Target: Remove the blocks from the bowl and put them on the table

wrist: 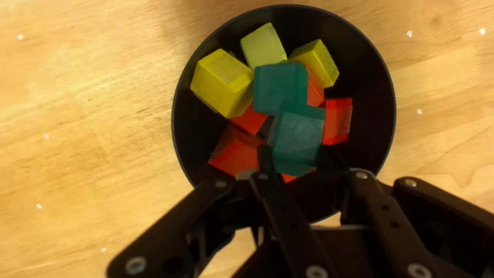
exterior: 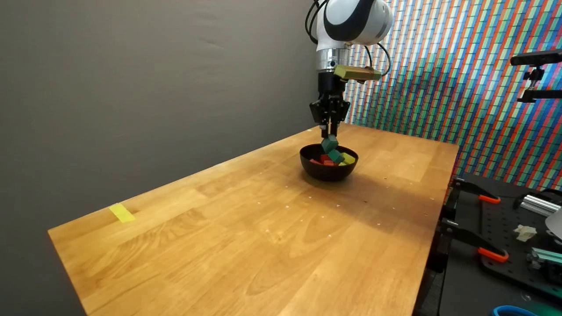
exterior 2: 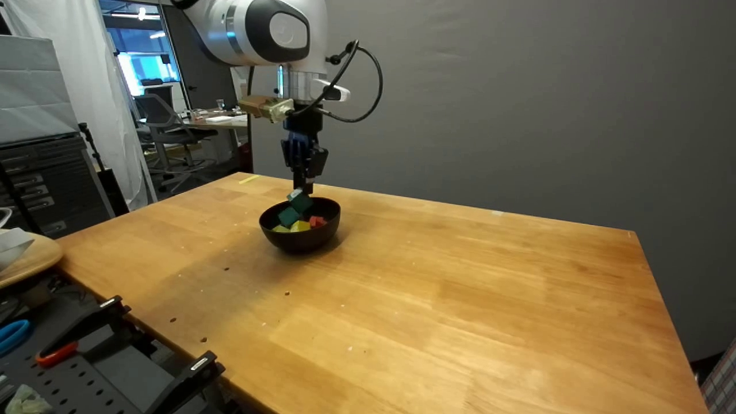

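Observation:
The black bowl (exterior: 327,174) stands on the wood-grain table (exterior: 246,250) and shows in both exterior views. My gripper (exterior: 329,135) hangs straight down over it, its jaws shut on a green block (wrist: 297,139). That block is tilted, at about rim height or just above, in both exterior views. Right below it, a second green block (wrist: 276,87) lies on top of the pile. Around that, the wrist view shows yellow blocks (wrist: 220,83), a pale yellow-green block (wrist: 263,46) and several red blocks (wrist: 239,156). The fingers partly cover the bowl's near side.
A yellow tape strip (exterior: 122,212) is stuck near one table edge. Black clamps with orange tips (exterior: 476,241) sit on a dark cart (exterior: 465,281) beside the table. A round wooden board (exterior 2: 34,259) juts in near the table's corner. A grey wall (exterior 2: 517,115) runs along the back.

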Controlling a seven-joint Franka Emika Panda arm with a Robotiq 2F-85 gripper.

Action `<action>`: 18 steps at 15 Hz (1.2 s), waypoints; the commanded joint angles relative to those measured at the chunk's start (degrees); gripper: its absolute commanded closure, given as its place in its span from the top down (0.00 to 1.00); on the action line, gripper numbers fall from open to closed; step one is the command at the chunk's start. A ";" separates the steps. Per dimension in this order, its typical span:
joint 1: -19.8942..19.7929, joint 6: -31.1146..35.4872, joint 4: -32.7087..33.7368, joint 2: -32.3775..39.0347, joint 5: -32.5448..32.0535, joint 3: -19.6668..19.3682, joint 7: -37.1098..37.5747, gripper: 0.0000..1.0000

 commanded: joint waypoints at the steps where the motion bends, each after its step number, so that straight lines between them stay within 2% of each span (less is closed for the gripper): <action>1: -1.94 2.41 -3.86 -5.40 3.78 2.46 -7.34 0.21; 3: -1.69 4.05 -3.68 -5.96 4.72 3.67 -10.99 0.21; 7: 0.59 3.29 1.66 -2.22 3.46 7.10 -14.81 0.21; 11: 4.37 0.01 9.55 4.60 0.67 10.73 -16.17 0.21; 15: 9.85 -3.96 18.03 12.10 -6.32 10.84 -13.28 0.21; 18: 11.20 -9.38 24.48 17.51 -8.49 10.19 -13.19 0.21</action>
